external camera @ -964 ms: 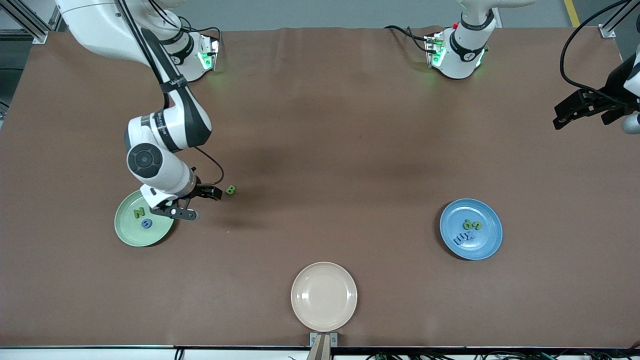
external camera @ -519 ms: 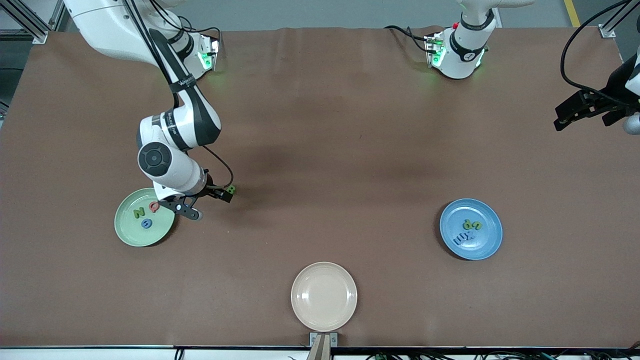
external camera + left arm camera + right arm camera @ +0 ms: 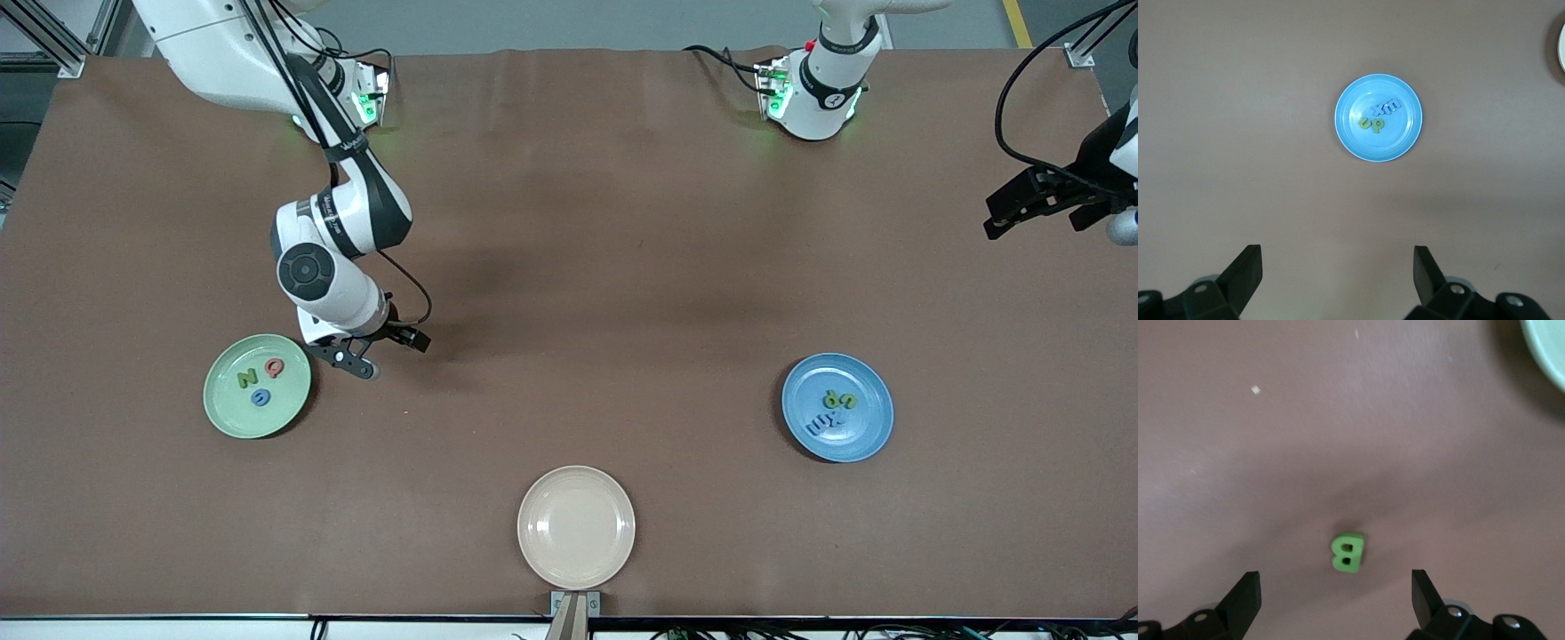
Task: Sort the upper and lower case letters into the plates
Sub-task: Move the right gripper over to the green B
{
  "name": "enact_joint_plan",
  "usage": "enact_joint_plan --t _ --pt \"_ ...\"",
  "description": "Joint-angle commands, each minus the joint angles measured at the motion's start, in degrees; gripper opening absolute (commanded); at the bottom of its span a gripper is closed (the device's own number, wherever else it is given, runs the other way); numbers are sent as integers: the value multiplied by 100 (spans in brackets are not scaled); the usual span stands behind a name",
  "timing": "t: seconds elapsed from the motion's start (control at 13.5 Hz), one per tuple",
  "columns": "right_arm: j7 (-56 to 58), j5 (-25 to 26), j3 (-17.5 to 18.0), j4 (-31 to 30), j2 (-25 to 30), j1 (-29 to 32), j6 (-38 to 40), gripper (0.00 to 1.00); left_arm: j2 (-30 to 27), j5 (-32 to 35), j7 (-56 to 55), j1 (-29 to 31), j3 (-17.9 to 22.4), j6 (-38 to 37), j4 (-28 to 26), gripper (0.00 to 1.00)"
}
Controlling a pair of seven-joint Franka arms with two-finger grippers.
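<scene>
Both hands spread, empty: right hand over green B; left hand waits.

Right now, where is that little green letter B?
The green B lies on the bare table under the open right gripper, beside the mint green plate, toward the right arm's end.

Three plates, perhaps eight letters

Middle of the table is bare: open passage between both arms' ends. Obstacles: mint plate near the right arm's end, blue plate near the left arm's end, cream plate nearest the front camera, green letter B on bare cloth.
</scene>
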State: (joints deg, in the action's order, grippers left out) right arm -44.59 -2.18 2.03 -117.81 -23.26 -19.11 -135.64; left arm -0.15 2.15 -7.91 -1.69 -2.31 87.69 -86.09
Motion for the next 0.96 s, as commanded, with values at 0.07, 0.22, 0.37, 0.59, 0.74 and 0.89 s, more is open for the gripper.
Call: enact_joint_plan --t 0.07,0.22,0.37,0.59,0.74,0.89 --pt "-68 -55 -36 -278 102 -110 -41 98 -82 -118 62 20 20 151 -39 100" --pt "-33 -46 -45 -278 94 -75 -102 98 -73 -118 71 20 20 187 -39 100" --pt "-15 -11 -45 -260 58 -49 -121 98 -73 -118 71 20 11 187 -39 100" --pt "-15 -2 -45 -234 -73 -31 -269 98 -56 -118 71 20 11 187 -39 100" --pt "107 -2 -45 -225 -196 -22 -314 97 -56 -118 71 11 11 187 -39 100" --pt "161 -2 -45 -216 -319 -22 -445 97 -56 -118 79 11 2 187 -39 100"
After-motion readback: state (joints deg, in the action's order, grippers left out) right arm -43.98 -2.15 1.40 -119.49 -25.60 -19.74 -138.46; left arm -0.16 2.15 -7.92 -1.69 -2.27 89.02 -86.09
